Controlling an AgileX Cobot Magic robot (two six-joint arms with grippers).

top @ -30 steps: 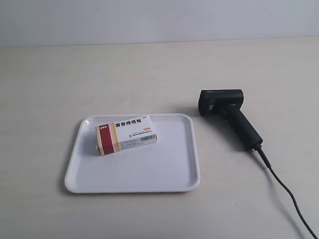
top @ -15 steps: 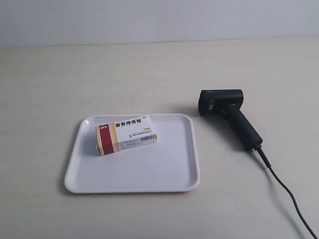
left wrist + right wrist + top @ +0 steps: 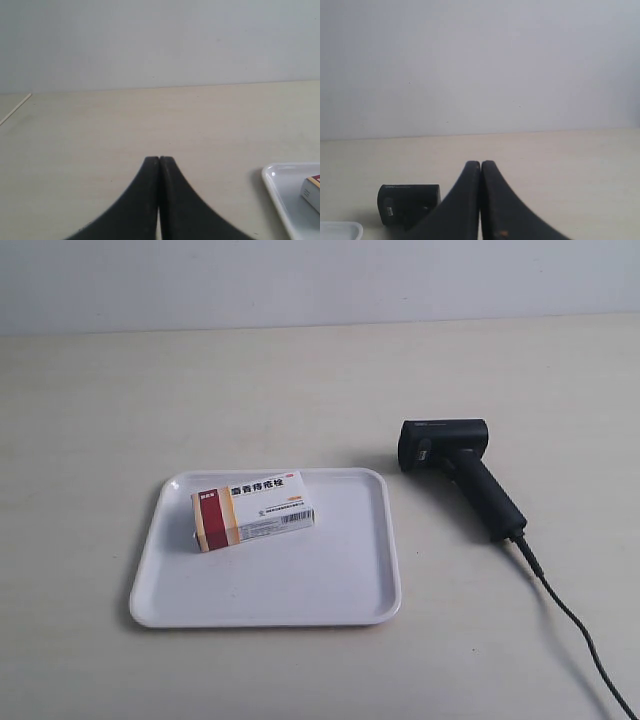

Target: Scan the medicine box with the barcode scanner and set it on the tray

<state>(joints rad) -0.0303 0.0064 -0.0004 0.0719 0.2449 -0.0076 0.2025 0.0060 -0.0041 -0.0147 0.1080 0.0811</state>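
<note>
The medicine box (image 3: 253,510) is lying on the tray (image 3: 340,585) (far-left part), and the barcode scanner (image 3: 460,472) is on the table just right of it. Left gripper (image 3: 159,159) and right gripper (image 3: 480,163) are both closed on nothing

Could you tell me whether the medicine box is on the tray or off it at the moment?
On it. The medicine box lies flat inside the rim of the tray, toward its far corner.

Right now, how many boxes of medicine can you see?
1. The medicine box lies flat on the white tray, toward its far left corner in the exterior view. No other box shows in any view.
</note>
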